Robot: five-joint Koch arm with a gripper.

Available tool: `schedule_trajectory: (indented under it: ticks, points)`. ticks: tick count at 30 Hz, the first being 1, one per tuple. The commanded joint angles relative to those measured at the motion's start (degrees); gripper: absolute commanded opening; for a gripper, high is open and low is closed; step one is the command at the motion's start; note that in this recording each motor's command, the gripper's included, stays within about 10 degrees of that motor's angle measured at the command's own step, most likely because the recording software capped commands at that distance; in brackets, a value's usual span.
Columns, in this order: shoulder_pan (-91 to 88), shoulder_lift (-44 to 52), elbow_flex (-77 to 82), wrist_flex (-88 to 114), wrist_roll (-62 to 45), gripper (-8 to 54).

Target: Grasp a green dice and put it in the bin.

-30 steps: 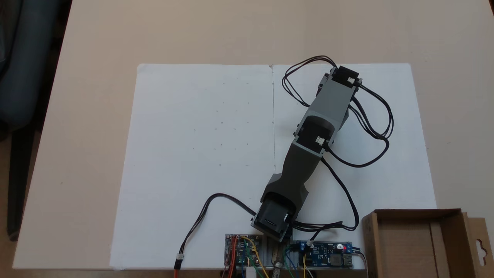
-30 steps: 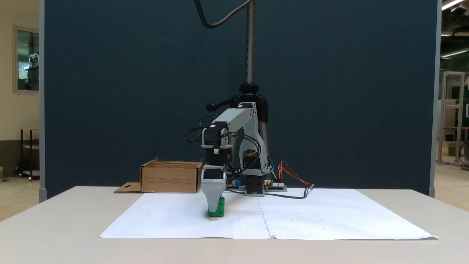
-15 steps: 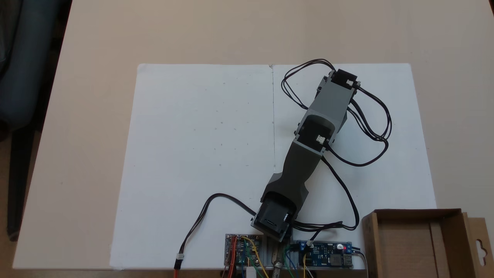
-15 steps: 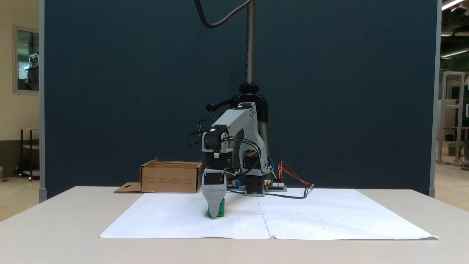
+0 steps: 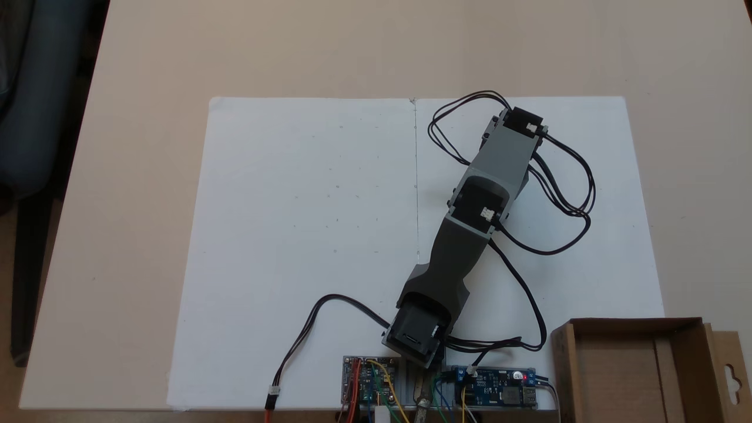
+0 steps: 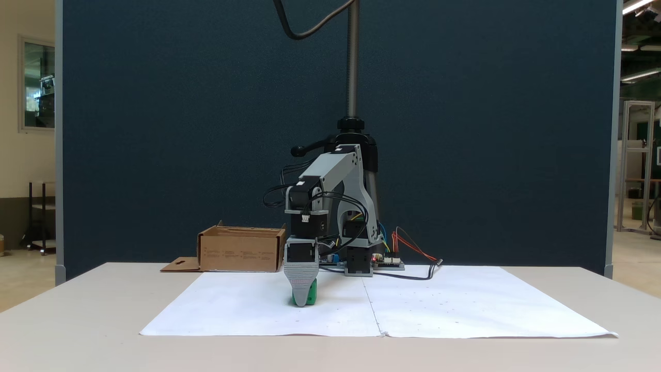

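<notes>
The green dice rests on the white paper, left of the sheet's centre fold. My gripper points straight down over it, tip at paper level. Its grey front jaw covers most of the dice, leaving a green strip on the right. The jaws stand one behind the other, so I cannot read the gap between them. Seen from above, the grey arm reaches to the sheet's far right and its wrist covers what lies below. The bin, a shallow brown cardboard box, stands beside the arm's base.
A white paper sheet covers the table's middle. Circuit boards with coloured wires sit at the arm's base. Black cables loop out beside the arm. A metal post and dark blue partition stand behind the base.
The gripper has sunk lower onto the dice, so less green shows beside the jaw. From above, the wrist has drawn slightly back toward the base.
</notes>
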Motion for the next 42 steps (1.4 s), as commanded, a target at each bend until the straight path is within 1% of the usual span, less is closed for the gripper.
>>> schedule_trajectory:
  ticks: [1,4,9,13,16,18,22,27,30,35,38,42]
  points:
    - [0.7,1.0,-0.1,-0.9,-3.3,12.4]
    - [0.5,2.4,-0.1,0.2,-1.4,12.4]
    - [-2.3,9.4,-1.6,7.1,5.5,12.4]
    - [-6.1,12.1,-11.2,20.2,10.4,12.4]
    - [-9.7,12.2,-22.5,26.3,13.9,12.4]
    - [-10.8,12.2,-27.2,31.9,15.1,12.4]
    - [-10.1,12.1,-30.1,37.1,15.4,12.4]
    - [0.9,12.7,-30.2,36.7,14.9,12.4]
    - [12.0,14.8,-31.1,36.7,14.6,12.4]
    - [31.6,15.1,-34.3,36.6,14.1,12.4]
    - [45.3,14.2,-35.5,34.3,13.9,12.4]
    - [55.2,11.4,-35.6,31.3,11.1,12.4]
